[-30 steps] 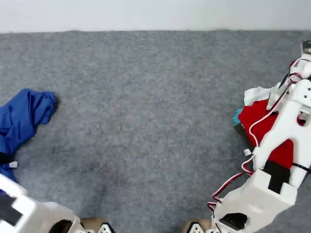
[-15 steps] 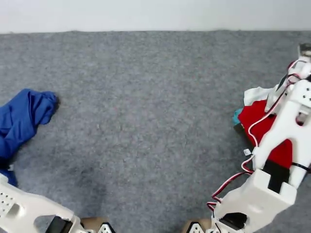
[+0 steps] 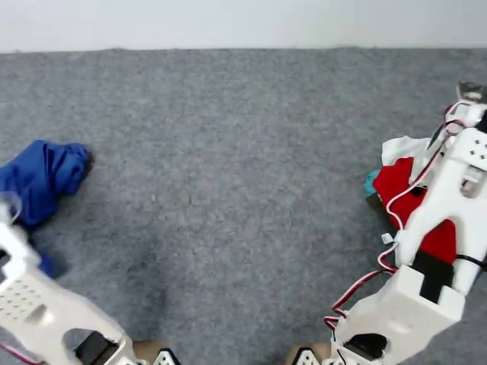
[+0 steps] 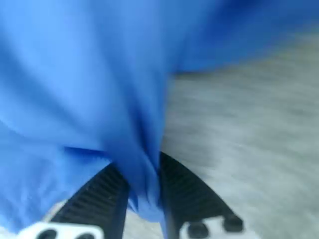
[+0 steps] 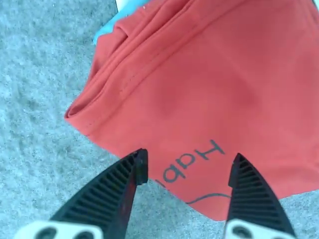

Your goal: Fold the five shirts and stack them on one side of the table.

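Setting: a robotics test bench, lab or workshop type, not domestic. Evidence: the tabletop point(image 3: 243, 152) is covered edge to edge in grey felt-like matting, with a plain white wall point(image 3: 243, 23) behind. White plastic left arm point(image 3: 38, 312) and right arm point(image 3: 426, 266) stand at the near edge. Bare red and white wiring point(image 3: 393, 207) runs along the right arm.

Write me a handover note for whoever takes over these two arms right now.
Left gripper: shut on the crumpled blue fabric shirt at the left edge of the table.
Right gripper: open, over the folded red fabric shirt topping the right-side pile.
Done: pile folded, with a white layer and a teal layer showing beneath.
Left: fold the blue shirt and stack it there.
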Robot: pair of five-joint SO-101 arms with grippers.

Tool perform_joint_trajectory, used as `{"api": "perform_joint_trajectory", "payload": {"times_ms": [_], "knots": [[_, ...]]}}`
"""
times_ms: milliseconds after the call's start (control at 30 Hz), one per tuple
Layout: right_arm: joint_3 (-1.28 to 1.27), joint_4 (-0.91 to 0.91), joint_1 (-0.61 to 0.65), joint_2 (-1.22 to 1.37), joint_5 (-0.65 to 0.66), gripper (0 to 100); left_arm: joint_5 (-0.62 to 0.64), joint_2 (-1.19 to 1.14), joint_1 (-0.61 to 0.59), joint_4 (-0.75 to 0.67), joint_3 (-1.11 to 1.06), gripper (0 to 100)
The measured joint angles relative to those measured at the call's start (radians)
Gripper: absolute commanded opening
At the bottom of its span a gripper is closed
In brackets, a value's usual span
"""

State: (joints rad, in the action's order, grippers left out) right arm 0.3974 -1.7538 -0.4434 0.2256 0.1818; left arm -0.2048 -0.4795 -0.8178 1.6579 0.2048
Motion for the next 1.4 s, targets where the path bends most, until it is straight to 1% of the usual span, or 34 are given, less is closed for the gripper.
{"api": "perform_joint_trajectory", "payload": {"times_ms": [67, 133, 267, 400, 467, 500, 600, 800, 900, 1000, 1033, 1100, 1167, 1233, 1333, 1400], "knots": [[0.000, 0.000, 0.000, 0.000, 0.000, 26.6, 0.000, 0.095, 0.146, 0.048, 0.000, 1], [0.000, 0.000, 0.000, 0.000, 0.000, 26.6, 0.000, 0.192, 0.318, 0.063, 0.000, 1], [0.000, 0.000, 0.000, 0.000, 0.000, 26.6, 0.000, 0.400, 0.687, 0.074, 0.000, 1], [0.000, 0.000, 0.000, 0.000, 0.000, 26.6, 0.000, 0.592, 1.062, 0.080, 0.080, 1], [0.000, 0.000, 0.000, 0.000, 0.000, 26.6, -0.005, 0.680, 1.197, 0.083, 0.126, 1], [0.000, 0.000, 0.000, 0.000, 0.000, 26.6, -0.005, 0.720, 1.227, 0.083, 0.137, 1], [0.000, 0.000, 0.000, 0.000, 0.000, 26.6, -0.003, 0.824, 1.218, 0.084, 0.149, 1], [0.000, 0.000, 0.000, 0.000, 0.000, 26.6, -0.005, 0.990, 1.068, 0.084, 0.132, 1], [0.000, 0.000, 0.000, 0.000, 0.000, 26.6, -0.006, 1.016, 0.965, 0.084, 0.031, 1], [0.000, 0.000, 0.000, 0.000, 0.000, 26.6, -0.011, 1.016, 0.870, 0.072, -0.129, 1], [0.000, 0.000, 0.000, 0.000, 0.000, 26.6, -0.011, 1.017, 0.845, 0.046, -0.180, 1], [0.000, 0.000, 0.000, 0.000, 0.000, 26.6, -0.006, 1.017, 0.836, -0.026, -0.267, 1], [0.000, 0.000, 0.000, 0.000, 0.000, 26.6, -0.006, 1.017, 0.876, -0.121, -0.322, 1], [0.000, 0.000, 0.000, 0.000, 0.000, 26.6, -0.006, 1.017, 0.959, -0.236, -0.347, 1], [-0.029, 0.000, 0.000, 0.000, 0.000, 26.6, -0.006, 1.016, 1.129, -0.417, -0.338, 1], [-0.041, 0.000, 0.000, 0.000, 0.000, 26.6, -0.006, 1.016, 1.254, -0.511, -0.307, 1]]}}
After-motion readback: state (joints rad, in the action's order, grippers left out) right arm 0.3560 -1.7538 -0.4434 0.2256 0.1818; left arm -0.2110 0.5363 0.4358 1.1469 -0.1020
